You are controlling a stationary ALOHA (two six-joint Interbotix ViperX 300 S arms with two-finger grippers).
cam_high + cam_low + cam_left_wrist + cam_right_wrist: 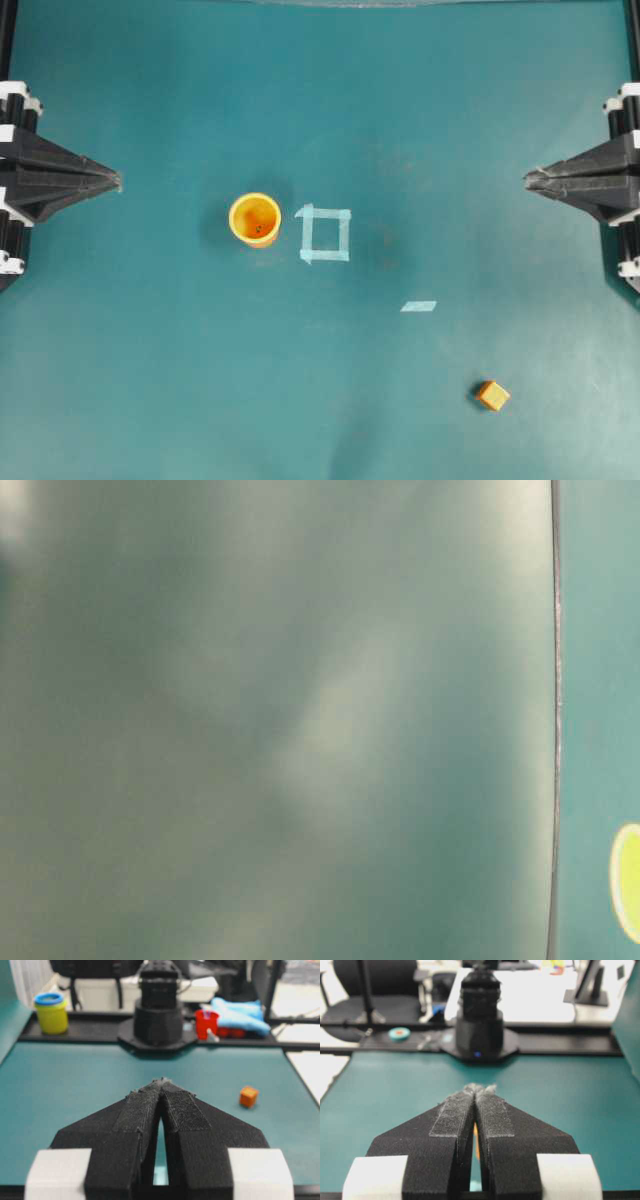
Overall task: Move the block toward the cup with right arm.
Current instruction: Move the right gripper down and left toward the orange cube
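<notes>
One block [491, 395] lies well apart from the closed right end effector [528, 180], seemingly untouched.

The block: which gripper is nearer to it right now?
Right. The right gripper sits at the table's right edge, with the block below it and slightly left in the overhead view. The left gripper is at the far left edge, across the table.
</notes>
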